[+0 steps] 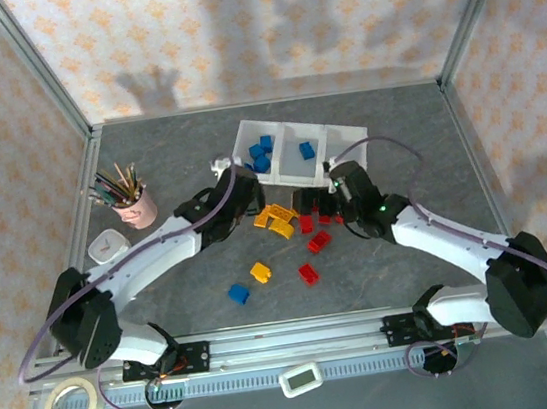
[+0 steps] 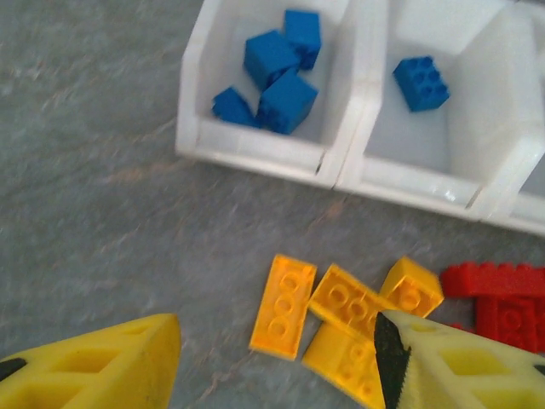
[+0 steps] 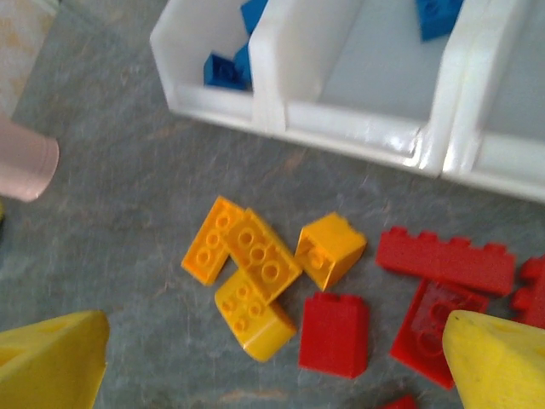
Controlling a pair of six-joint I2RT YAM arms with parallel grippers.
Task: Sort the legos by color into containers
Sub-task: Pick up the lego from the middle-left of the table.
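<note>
The left gripper [image 2: 274,341] hangs released and empty, four small yellow-orange plastic toy bricks [image 2: 285,305] between its fingers; ahead, the white translucent three-bin tray [image 2: 255,152] holds four blue plastic bricks [image 2: 277,72], then one. The right gripper [image 3: 274,332], spread wider and empty, has roughly five red plastic bricks [image 3: 447,260] near its right finger. All look light, rigid and slick: best pinched across flat sides

Lighting: bright, diffuse; soft shadows cast on the back wall [image 1: 230,29]. Wrist views: mild blur throughout, faint glare on the white tray [image 3: 415,156] rim.
</note>
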